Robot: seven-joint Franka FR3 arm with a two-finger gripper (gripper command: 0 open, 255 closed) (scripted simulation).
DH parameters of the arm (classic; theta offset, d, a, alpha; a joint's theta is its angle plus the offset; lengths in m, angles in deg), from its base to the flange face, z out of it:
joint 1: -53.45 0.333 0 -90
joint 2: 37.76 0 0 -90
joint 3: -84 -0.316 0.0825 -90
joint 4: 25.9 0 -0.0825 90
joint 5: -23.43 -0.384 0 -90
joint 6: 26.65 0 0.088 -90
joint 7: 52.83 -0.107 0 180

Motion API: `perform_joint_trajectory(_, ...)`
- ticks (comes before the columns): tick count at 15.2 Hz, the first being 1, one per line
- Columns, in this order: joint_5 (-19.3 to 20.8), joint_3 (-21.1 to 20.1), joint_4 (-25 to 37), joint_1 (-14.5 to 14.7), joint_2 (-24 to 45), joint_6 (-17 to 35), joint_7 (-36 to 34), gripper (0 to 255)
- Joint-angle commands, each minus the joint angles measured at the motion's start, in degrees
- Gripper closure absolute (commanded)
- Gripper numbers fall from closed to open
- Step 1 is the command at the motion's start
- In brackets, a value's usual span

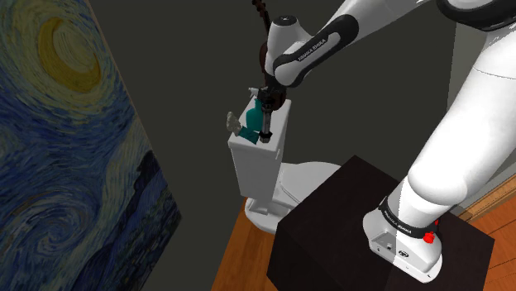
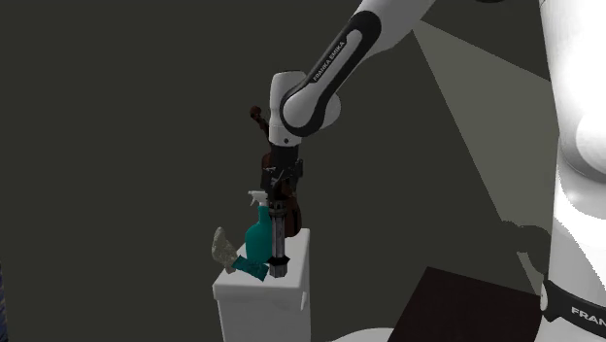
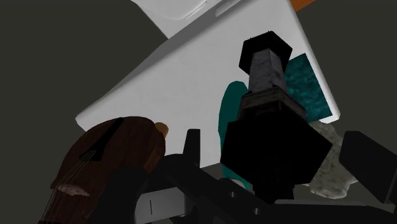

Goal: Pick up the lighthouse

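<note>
Someone's home bathroom.
A white toilet is standing on a wooden floor, and a swirling night-sky painting is hanging nearby.

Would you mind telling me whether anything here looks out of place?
Yes: a brown violin stands upright on the white toilet tank lid, an odd perch, and a mottled grey lump overhangs the lid's edge.
</note>
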Motion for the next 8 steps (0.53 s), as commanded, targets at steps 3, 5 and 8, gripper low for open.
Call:
perform_joint_trajectory(3,1.7,0.5,-0.5,0.2,2.2,2.6,-1.7,0)
perform_joint_trajectory(5,2.4,0.8,-0.7,0.3,3.1,3.6,-2.3,0)
perform_joint_trajectory(8,2.4,0.7,-0.6,0.3,3.0,3.5,-2.3,255)
